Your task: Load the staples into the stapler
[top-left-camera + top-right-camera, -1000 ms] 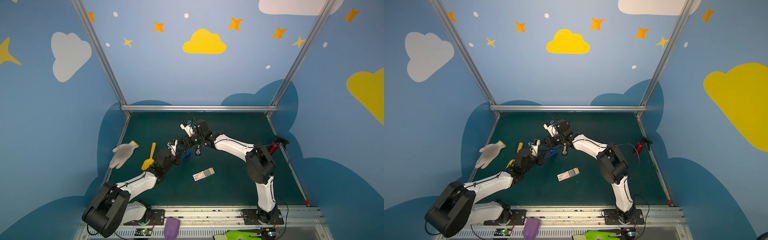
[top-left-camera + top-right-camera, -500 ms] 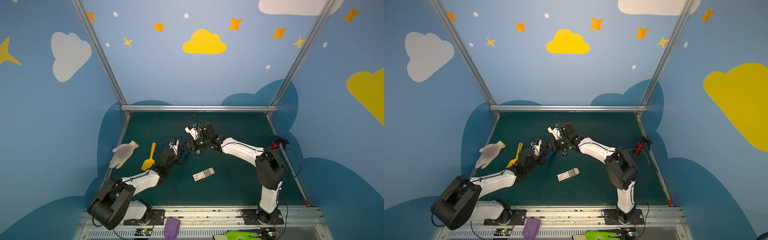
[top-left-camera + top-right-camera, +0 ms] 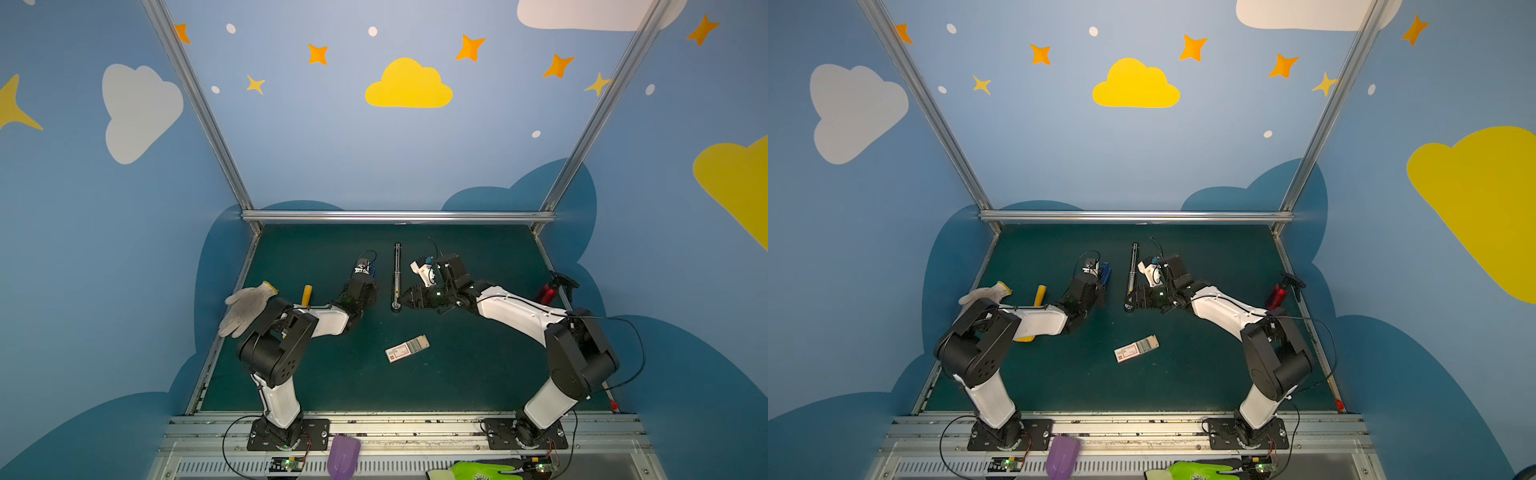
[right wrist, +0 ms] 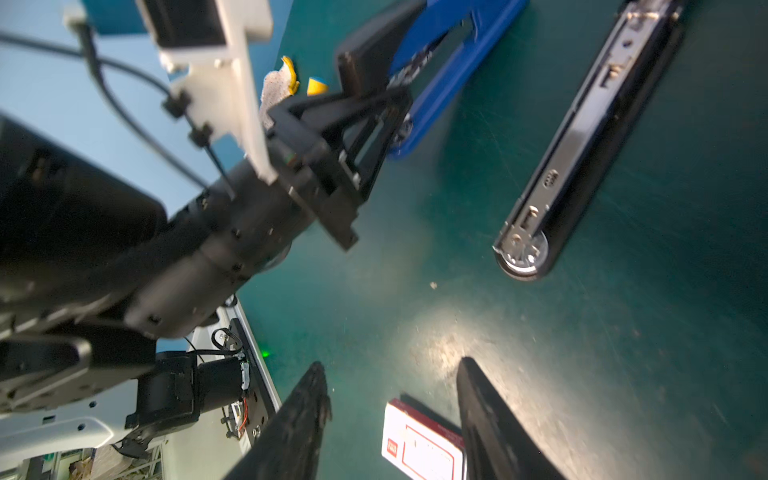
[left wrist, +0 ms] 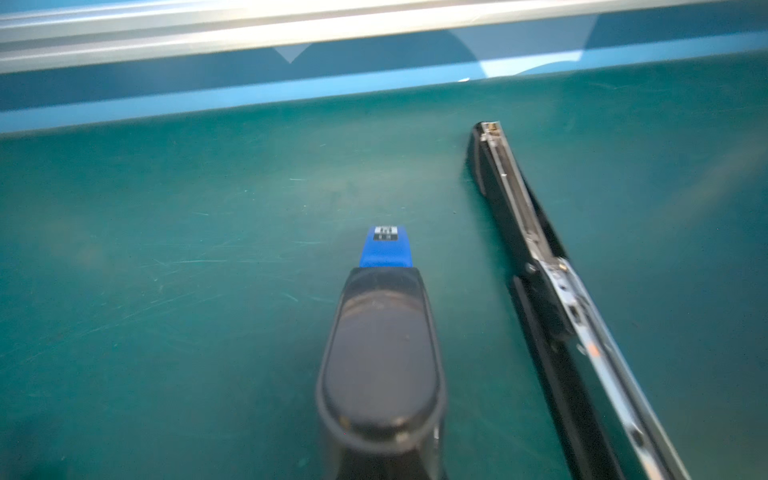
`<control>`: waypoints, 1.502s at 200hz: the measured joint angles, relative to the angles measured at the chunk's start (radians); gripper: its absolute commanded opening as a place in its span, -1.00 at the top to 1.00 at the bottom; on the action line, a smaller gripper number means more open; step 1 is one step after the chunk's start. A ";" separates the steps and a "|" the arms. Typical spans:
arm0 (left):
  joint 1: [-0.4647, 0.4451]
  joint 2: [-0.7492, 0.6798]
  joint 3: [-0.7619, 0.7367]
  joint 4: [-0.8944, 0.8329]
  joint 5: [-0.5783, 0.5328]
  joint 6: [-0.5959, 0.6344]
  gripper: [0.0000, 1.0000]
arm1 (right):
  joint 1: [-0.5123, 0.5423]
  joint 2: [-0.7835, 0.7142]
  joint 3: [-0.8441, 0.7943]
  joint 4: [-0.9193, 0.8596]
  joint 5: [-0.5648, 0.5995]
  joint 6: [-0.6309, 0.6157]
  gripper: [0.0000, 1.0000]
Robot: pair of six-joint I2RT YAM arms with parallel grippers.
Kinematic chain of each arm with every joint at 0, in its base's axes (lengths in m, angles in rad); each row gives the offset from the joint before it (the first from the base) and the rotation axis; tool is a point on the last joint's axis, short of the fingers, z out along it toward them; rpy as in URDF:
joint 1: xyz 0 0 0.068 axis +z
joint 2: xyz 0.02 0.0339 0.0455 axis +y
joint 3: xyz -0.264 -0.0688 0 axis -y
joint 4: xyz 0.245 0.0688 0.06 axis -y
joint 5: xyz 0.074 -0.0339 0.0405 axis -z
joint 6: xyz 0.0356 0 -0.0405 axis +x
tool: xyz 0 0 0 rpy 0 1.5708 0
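Right wrist view: your right end effector (image 4: 390,365) hangs spread and empty, the staple box (image 4: 419,449) just past its tips.

Your left end effector (image 4: 392,110) is pinching the blue stapler (image 4: 449,62) by its hinged end. The staples (image 3: 417,345) show as grey rows in the box's slid-open end, on the desk (image 3: 332,374) near the right end effector but clear of it. Expect a strip to be light, slick and brittle: take it across its long sides near the middle, or it will likely snap. A second ago both end effectors crowded together; now they stand apart with a long black bar (image 3: 397,276) between them, and the staple box has not moved.
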 measured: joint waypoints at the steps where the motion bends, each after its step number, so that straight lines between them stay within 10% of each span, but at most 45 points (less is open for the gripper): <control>1: 0.000 0.002 0.003 -0.003 -0.001 -0.001 0.66 | 0.000 -0.001 -0.001 0.000 0.000 0.000 -0.02; 100: 0.000 -0.178 0.019 -0.455 0.061 -0.173 -0.01 | -0.050 -0.038 -0.041 -0.024 0.010 0.000 -0.02; 171: 0.082 -0.055 0.480 -0.866 0.214 -0.212 -0.04 | -0.050 -0.060 -0.073 -0.033 0.006 0.001 -0.02; 300: 0.111 0.253 0.708 -1.122 0.277 -0.153 0.74 | -0.056 -0.086 -0.119 -0.039 0.008 0.019 0.01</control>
